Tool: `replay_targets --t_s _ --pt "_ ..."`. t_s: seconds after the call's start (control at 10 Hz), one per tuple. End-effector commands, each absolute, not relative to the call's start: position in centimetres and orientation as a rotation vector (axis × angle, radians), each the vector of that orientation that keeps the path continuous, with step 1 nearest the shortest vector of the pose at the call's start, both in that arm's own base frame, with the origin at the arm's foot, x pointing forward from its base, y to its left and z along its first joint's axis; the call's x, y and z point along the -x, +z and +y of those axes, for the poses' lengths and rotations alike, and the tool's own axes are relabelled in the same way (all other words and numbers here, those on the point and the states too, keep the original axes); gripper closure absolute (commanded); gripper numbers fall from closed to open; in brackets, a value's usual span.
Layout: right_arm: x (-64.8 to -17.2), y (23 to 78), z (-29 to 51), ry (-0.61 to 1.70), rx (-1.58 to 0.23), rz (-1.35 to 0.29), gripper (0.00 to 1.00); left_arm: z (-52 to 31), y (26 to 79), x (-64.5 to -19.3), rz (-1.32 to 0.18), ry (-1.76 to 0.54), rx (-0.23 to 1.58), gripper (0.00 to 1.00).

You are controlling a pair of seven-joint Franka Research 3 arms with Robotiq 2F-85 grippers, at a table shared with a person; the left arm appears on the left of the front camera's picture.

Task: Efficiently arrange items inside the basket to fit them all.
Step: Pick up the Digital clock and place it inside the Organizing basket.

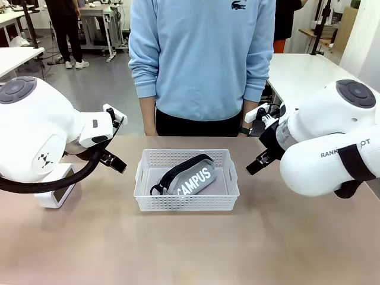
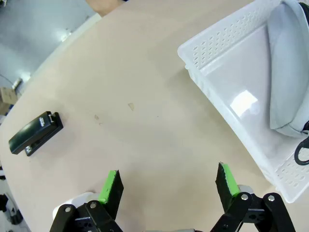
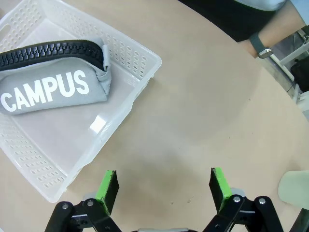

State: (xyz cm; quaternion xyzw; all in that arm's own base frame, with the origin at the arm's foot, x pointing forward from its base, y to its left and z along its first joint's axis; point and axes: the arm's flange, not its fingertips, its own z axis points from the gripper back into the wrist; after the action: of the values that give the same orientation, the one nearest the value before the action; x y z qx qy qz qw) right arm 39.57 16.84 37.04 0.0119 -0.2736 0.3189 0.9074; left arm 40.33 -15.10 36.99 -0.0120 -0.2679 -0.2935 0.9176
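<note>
The white perforated basket (image 1: 187, 203) sits mid-table with the grey "CAMPUS" pouch (image 1: 191, 180) lying diagonally inside it, black strap on top. My left gripper (image 1: 114, 160) hovers left of the basket, open and holding nothing. In the left wrist view my open left gripper (image 2: 169, 181) is over bare table, with the black stapler (image 2: 36, 134) to one side and the basket (image 2: 217, 43) to the other. The right gripper (image 1: 261, 161) hangs right of the basket, also open. Its wrist view shows the right gripper (image 3: 164, 186), the pouch (image 3: 53, 89) and a pale green cup (image 3: 294, 188) at the edge.
A small white boxy device (image 1: 56, 193) rests on the table under my left arm. A person in a light blue sweatshirt (image 1: 202, 59) stands at the far edge, a watch-wearing wrist (image 3: 263, 48) near the table. The basket floor beside the pouch is bare.
</note>
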Motion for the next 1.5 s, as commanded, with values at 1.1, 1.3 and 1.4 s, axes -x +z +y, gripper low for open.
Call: replay_targets --t_s 1.1,1.3,1.4 --pt "-34.3 43.4 8.9 0.680 -0.258 -0.463 0.00 -9.4 42.3 -33.1 -0.491 -0.744 0.339 0.00" --pt "-32.1 46.1 3.4 0.687 -0.446 -0.530 0.00 -4.3 45.6 -29.9 -0.579 -0.798 0.492 0.00" --pt "-31.2 47.5 0.1 0.686 -0.591 -0.576 0.00 -1.0 47.0 -28.6 -0.632 -0.776 0.501 0.00"
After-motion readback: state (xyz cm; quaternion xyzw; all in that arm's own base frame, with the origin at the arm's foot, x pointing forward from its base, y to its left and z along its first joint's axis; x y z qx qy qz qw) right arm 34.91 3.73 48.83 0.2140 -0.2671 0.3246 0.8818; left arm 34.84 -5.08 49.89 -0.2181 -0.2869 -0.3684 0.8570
